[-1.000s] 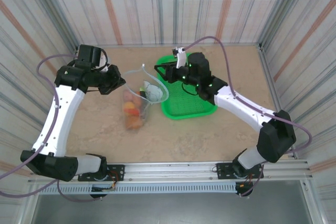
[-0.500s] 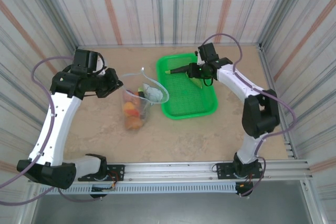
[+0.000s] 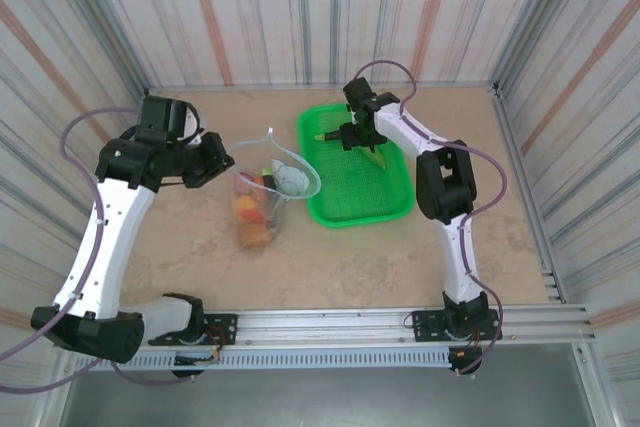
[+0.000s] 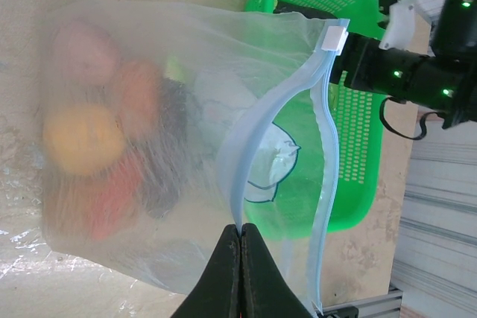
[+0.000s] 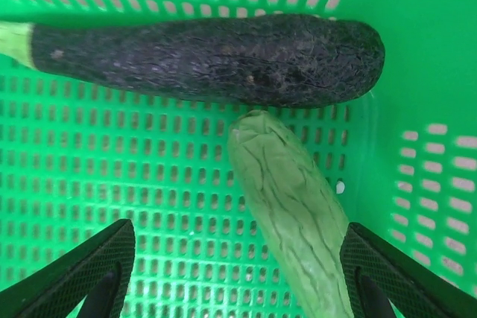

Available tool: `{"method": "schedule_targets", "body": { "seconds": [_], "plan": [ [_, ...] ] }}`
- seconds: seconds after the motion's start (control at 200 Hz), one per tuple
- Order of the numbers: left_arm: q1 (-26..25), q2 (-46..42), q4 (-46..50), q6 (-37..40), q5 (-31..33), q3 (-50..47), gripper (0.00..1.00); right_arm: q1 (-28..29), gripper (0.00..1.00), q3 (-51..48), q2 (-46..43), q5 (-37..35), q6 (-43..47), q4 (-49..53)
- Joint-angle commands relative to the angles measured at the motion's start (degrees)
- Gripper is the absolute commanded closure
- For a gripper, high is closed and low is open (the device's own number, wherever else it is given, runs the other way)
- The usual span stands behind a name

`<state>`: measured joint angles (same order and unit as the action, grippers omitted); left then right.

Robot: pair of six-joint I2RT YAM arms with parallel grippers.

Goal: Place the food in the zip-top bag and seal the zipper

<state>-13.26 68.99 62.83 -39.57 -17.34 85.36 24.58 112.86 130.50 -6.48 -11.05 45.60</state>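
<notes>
**A:** What is wanted for a clean pick by the right gripper [image 5: 235, 251]?

**B:** Its fingers are spread wide over the green mesh basket [image 5: 425, 72], and the green pod [image 5: 291, 214] lies aslant between them, nearer one finger than the other. The pod is best centred first and then closed on across its width at mid-length. Its upper end touches the dark cucumber [image 5: 209, 57], so the grip should be taken well below that contact, or both may be dragged. The fingertips should be kept out of the mesh holes.

**A:** And the zip-top bag [image 4: 149, 109]?

**B:** It lies on the table just beside the basket. Its mouth is held agape by the left gripper [image 4: 240, 229], whose fingers are pressed together on the zipper [image 4: 264, 121]. That opening should be kept wide and turned toward the basket while the pod is carried over.

**A:** What is held where?

**B:** In the basket, the pod and the cucumber are seen. In the bag, a yellow-orange fruit [image 4: 82, 139] can be made out, with orange, reddish and dark pieces too blurred by the film to be named. The zipper is unsealed.
</notes>
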Motion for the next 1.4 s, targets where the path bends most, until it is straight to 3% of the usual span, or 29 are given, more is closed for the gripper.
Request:
{"method": "schedule_targets", "body": {
  "seconds": [0.0, 0.215, 0.446, 0.606, 0.827, 0.917, 1.127, 1.247, 1.398],
  "plan": [
    [-0.33, -1.13, -0.52, 1.49, 0.31, -0.11, 1.0, -1.3, 0.23, 2.25, 2.42, -0.42, 1.73, 4.52],
    [-0.3, -0.85, -0.62, 1.29, 0.57, -0.41, 1.0, -0.87, 0.29, 5.79, 6.62, 0.52, 2.56, 6.45],
    [-0.37, -0.69, -0.6, 1.08, 0.68, -0.2, 1.0, -0.51, 0.55, 4.33, 6.06, 0.78, 2.16, 5.19],
    [-0.32, -0.5, -0.25, 0.91, 1.16, 0.11, 1.0, -0.54, 0.66, 2.42, 3.41, 0.76, 2.11, 3.57],
    [-0.37, -0.39, -0.16, 0.3, 0.79, 0.37, 1.0, -0.84, 0.68, -2.9, -5.82, 6.29, -1.42, 0.14],
    [-0.36, -0.4, 0.18, 0.04, 1.09, 0.51, 1.0, -0.54, 0.68, -9.37, -13.29, 10.39, -3.91, -5.19],
    [-0.34, -0.44, 0.61, -0.7, 1.14, 0.68, 1.0, 3.76, 0.73, -20.27, -30.29, 10.96, -5.7, -18.04],
    [-0.32, -0.39, 0.8, -1.06, 1.22, 0.94, 1.0, 4.62, 0.73, -28.06, -38.16, 18.85, -11.72, -30.78],
    [-0.28, -0.3, 1.06, -1.41, 1.5, 1.34, 1.0, 8.16, 0.74, -38.23, -44.72, 23.79, -17.15, -51.66]
  ]
}}
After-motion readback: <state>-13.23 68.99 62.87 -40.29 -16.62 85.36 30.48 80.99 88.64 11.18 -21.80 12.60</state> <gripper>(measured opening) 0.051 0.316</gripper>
